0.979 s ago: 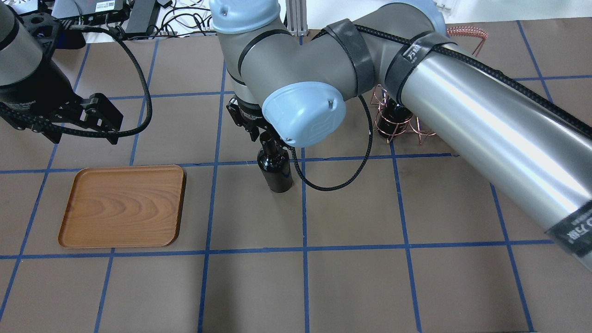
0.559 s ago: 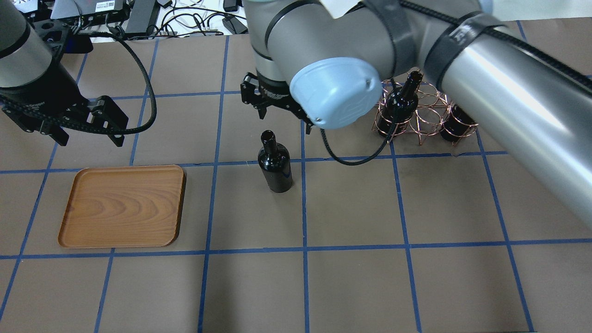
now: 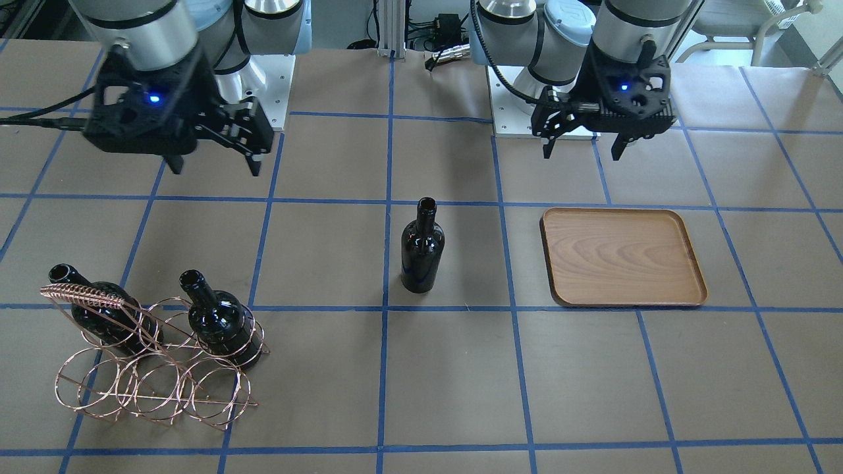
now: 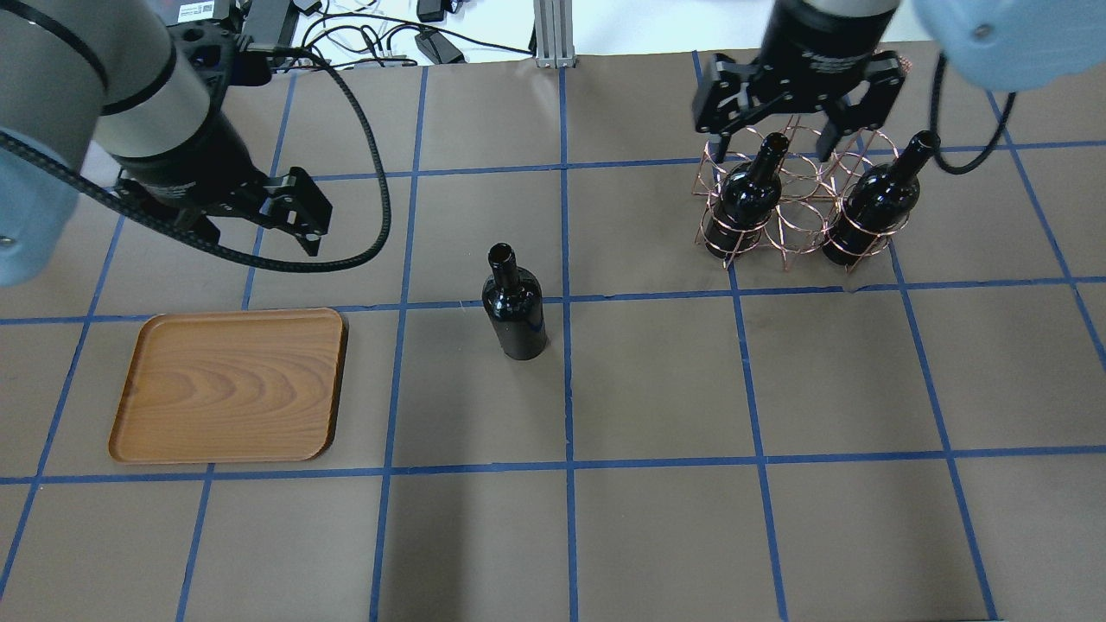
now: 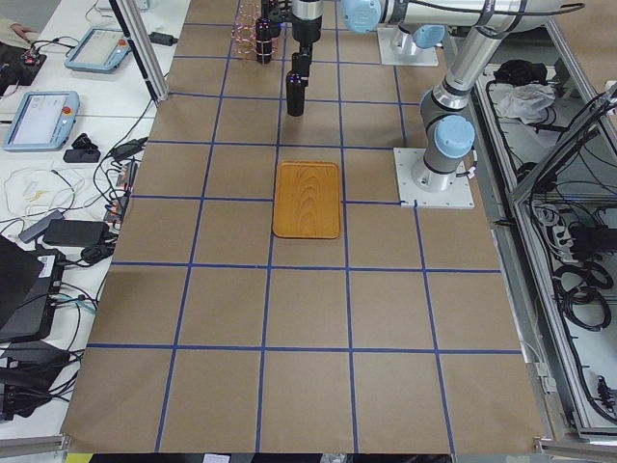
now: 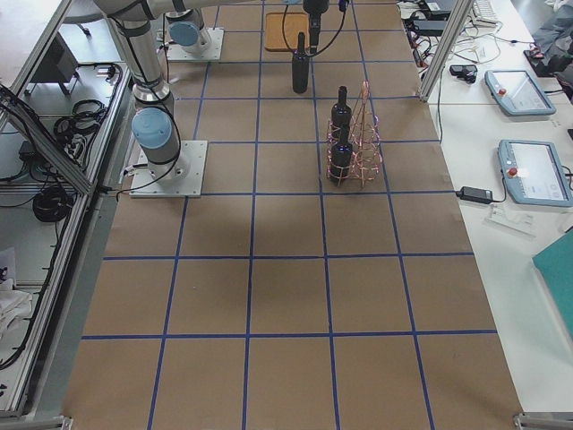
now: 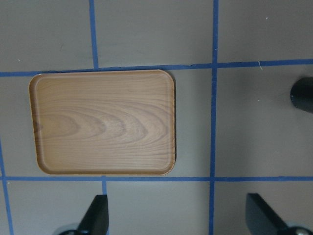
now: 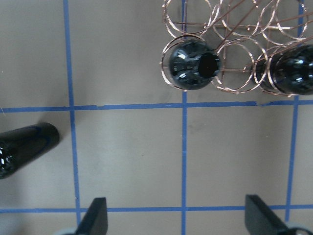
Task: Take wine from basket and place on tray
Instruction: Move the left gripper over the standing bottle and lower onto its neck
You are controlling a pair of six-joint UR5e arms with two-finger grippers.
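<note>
Right end effector (image 4: 775,147) back over basket (image 4: 799,226), spread | bottle (image 4: 515,315) left standing on counter (image 4: 657,389) | I'd guess left end effector (image 3: 583,150), seemingly spread, moves it to tray (image 4: 229,384)

Three wine bottles (image 3: 422,253) (two resting in the basket (image 3: 151,395)), one basket, and one tray (image 3: 622,257).

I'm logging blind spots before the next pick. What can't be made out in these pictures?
Left wrist view: the standing wine bottle is cut off by the right edge; only a dark sliver shows.
Right wrist view: one racked bottle is cut by the right edge.
Overhead view: the right tool partly hides the far loops of the wire rack.
</note>
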